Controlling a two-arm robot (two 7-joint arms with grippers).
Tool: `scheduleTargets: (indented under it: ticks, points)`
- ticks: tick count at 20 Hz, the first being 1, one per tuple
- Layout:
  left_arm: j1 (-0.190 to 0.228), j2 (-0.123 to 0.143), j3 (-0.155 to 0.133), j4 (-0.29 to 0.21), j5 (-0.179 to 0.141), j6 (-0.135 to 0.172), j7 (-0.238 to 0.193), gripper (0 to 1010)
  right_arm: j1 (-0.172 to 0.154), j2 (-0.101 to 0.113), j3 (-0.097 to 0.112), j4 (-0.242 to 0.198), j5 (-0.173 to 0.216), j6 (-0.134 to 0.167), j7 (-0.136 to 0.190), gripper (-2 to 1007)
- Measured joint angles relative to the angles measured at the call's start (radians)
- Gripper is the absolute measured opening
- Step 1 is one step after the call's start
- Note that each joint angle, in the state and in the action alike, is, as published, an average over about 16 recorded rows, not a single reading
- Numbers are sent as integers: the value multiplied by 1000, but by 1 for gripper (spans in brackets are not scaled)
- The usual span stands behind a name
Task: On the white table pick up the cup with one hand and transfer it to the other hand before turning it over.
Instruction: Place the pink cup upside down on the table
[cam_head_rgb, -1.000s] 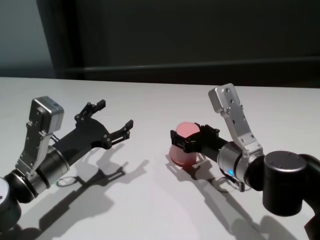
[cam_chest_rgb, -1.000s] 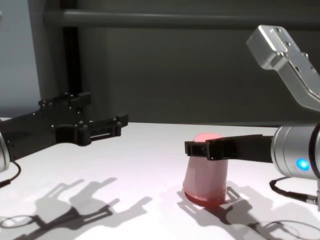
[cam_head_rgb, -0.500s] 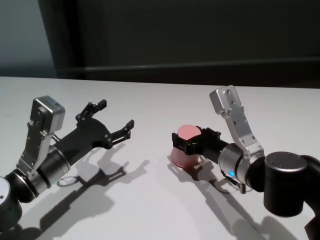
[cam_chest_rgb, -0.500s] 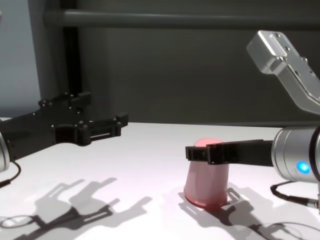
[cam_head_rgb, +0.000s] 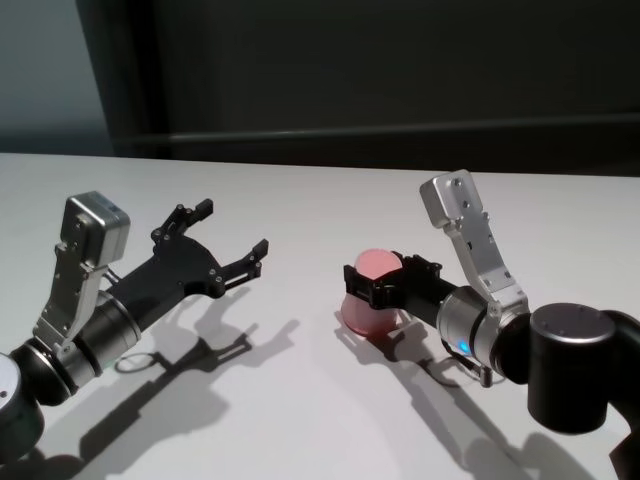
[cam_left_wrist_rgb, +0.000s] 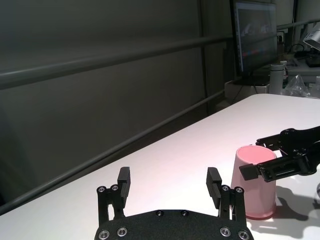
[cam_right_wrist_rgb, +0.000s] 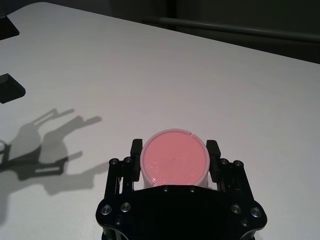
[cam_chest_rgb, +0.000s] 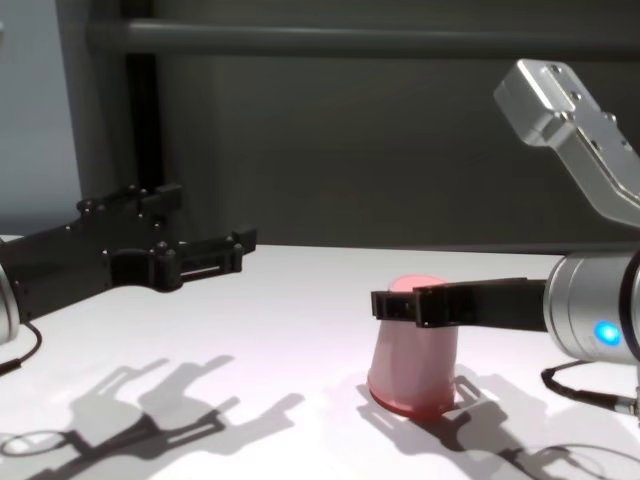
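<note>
The pink cup (cam_head_rgb: 364, 308) stands upside down on the white table (cam_head_rgb: 300, 190), wide rim on the surface. My right gripper (cam_head_rgb: 378, 275) reaches in level and is shut on its upper part, one finger on each side; the right wrist view shows the cup's flat bottom (cam_right_wrist_rgb: 174, 160) between the fingers (cam_right_wrist_rgb: 135, 150). The cup also shows in the chest view (cam_chest_rgb: 412, 370) and the left wrist view (cam_left_wrist_rgb: 254, 187). My left gripper (cam_head_rgb: 232, 228) is open and empty, held above the table to the cup's left, pointing toward it.
A dark wall with a horizontal rail (cam_chest_rgb: 350, 38) runs behind the table's far edge. Bare white tabletop lies between the two grippers. A thin black cable (cam_head_rgb: 440, 368) loops on the table under my right wrist.
My right gripper has come down a little with the cup, whose rim now sits flat on the table. The left arm has not moved.
</note>
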Motion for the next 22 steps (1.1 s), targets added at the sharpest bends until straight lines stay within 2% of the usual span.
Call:
scheduleTargets:
  ticks: [13, 22]
  points:
    - [0, 0, 0, 0, 0, 0, 0, 1001, 1, 1, -1, -2, 2, -4, 0, 975]
    - [0, 0, 0, 0, 0, 0, 0, 1001, 1, 2, -1, -2, 2, -5, -1, 1003]
